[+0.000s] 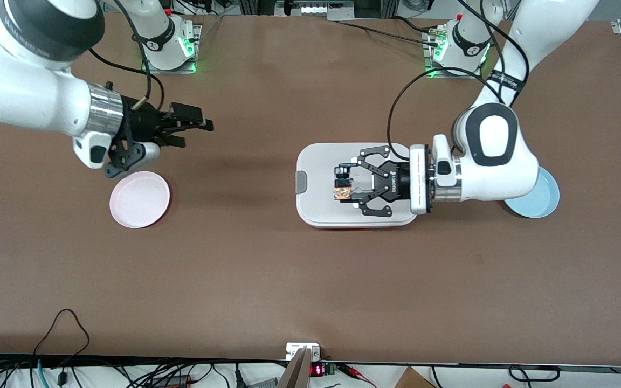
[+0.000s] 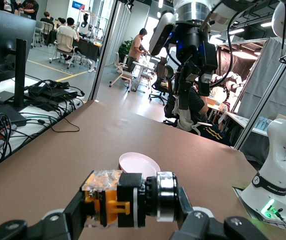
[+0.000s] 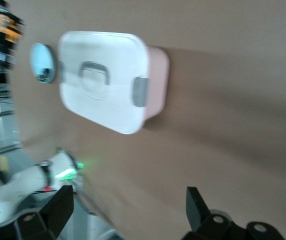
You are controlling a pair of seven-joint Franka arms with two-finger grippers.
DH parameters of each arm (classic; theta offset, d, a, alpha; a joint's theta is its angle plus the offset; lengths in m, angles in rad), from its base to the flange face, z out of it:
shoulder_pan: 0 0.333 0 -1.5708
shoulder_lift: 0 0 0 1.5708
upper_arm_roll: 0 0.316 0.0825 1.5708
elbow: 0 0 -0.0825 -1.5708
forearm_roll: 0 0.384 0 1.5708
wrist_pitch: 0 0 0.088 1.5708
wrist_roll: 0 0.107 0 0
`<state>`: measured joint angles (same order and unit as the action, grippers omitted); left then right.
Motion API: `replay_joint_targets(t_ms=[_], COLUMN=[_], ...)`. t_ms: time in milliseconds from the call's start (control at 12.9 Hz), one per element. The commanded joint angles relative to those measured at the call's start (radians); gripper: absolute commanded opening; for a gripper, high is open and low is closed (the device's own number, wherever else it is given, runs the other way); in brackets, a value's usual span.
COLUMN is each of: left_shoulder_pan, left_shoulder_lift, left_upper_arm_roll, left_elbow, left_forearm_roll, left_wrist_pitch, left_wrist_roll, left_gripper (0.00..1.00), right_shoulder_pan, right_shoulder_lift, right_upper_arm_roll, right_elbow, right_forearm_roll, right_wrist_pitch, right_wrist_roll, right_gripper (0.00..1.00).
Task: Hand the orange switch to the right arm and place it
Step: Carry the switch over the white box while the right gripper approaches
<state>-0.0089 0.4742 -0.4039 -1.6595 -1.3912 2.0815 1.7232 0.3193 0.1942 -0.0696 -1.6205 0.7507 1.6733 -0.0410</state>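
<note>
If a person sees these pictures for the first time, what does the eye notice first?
First, the left claw, shut on the orange switch above the white lidded box mid-table. Next, the right claw, open, in the air near the pink plate at the right arm's end. A blue plate shows partly under the left arm.

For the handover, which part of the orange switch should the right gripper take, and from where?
Probably the middle of the orange switch, which is free between the left fingers; the left gripper is shut on the switch's two ends, holding it level over the white box. The open right gripper should come in at the switch's long side, facing the left gripper, from its own end of the table.
</note>
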Motion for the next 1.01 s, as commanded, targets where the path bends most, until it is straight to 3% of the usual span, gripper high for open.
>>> replay_joint_targets(t_ms=[0,311,388,932], left_shoulder_pan=[0.001,-0.012,-0.013,-0.023], left_shoulder_lift=[0.02,0.035,0.035,0.038], left_upper_arm_roll=[0.003,0.002,0.003,0.003], left_elbow=[-0.011,-0.008,-0.008,-0.008], left_forearm_roll=[-0.052,-0.081,-0.081,-0.084], left_wrist_pitch=[0.009,0.009,0.009,0.009], left_wrist_roll=[0.11,0.121,0.121,0.121], left_gripper=[0.13,0.13,0.13,0.13], right_shoulder_pan=[-0.014,-0.009,-0.003,0.196], right_shoulder_lift=[0.063,0.184,0.203,0.287], right_upper_arm_roll=[-0.003,-0.006,-0.004,-0.001], right_elbow=[0.024,0.021,0.021,0.022], right_forearm_roll=[0.233,0.632,0.698,1.008], right_wrist_pitch=[0.002,0.026,0.061,0.383], right_wrist_roll=[0.021,0.017,0.013,-0.068], right_gripper=[1.0,1.0,1.0,1.0])
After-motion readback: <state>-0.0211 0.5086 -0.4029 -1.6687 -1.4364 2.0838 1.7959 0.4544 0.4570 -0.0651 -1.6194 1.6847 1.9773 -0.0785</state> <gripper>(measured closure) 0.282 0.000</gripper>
